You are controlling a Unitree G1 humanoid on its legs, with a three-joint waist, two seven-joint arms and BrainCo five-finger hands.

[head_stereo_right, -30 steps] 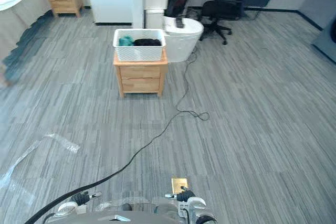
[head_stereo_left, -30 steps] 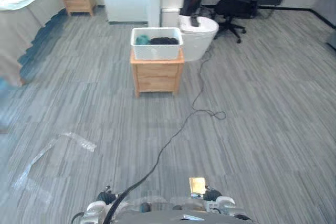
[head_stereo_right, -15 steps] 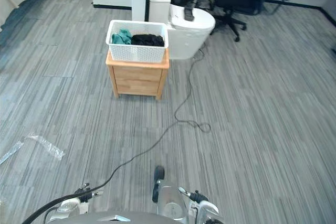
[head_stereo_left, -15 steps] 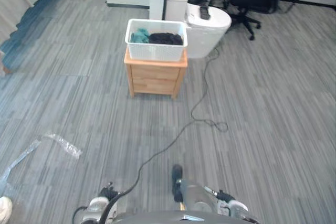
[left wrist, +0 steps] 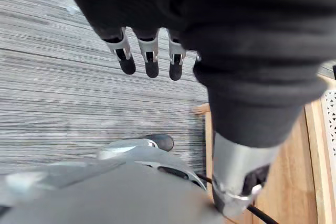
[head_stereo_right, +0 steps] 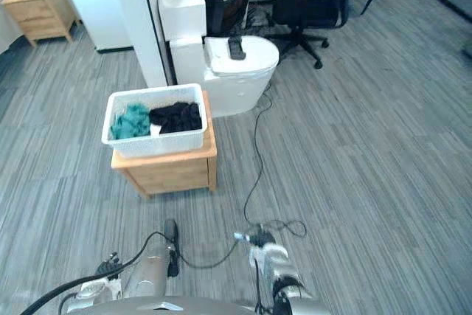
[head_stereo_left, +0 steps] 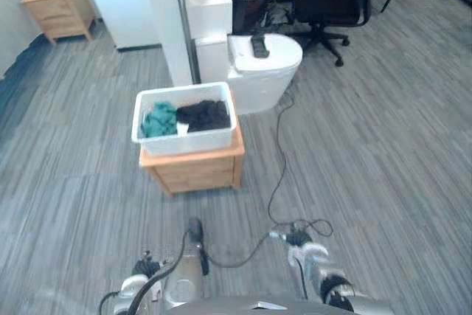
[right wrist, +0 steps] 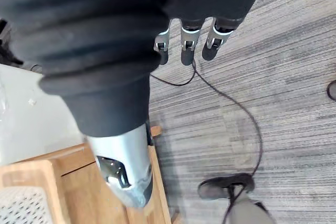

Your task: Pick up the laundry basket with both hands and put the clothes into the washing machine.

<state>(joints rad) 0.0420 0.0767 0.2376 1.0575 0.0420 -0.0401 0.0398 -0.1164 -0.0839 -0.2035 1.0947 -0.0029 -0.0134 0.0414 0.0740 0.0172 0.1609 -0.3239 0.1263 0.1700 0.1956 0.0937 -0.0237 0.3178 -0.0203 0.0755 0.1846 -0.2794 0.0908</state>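
Observation:
A white laundry basket (head_stereo_left: 184,134) stands on a low wooden nightstand (head_stereo_left: 195,171) ahead of me, a little to the left. It holds a teal garment (head_stereo_left: 156,119) and a black garment (head_stereo_left: 203,114). Just behind and to the right of it is a round white toilet (head_stereo_left: 262,79) with its lid down and a small black object (head_stereo_left: 259,46) lying on top. My left hand (left wrist: 149,61) hangs over the grey floor with straight fingers and holds nothing. My right hand (right wrist: 190,40) hangs the same way, empty, well short of the basket.
Stacked white boxes (head_stereo_left: 206,9) and a white pillar (head_stereo_left: 166,27) stand behind the basket. A black office chair (head_stereo_left: 332,5) is at the back right, a second wooden nightstand (head_stereo_left: 59,9) at the back left. Grey plank floor lies between me and the basket.
The camera has moved forward and turned, so the basket and nightstand look nearer and larger. The basket, the clothes and the toilet have not moved themselves.

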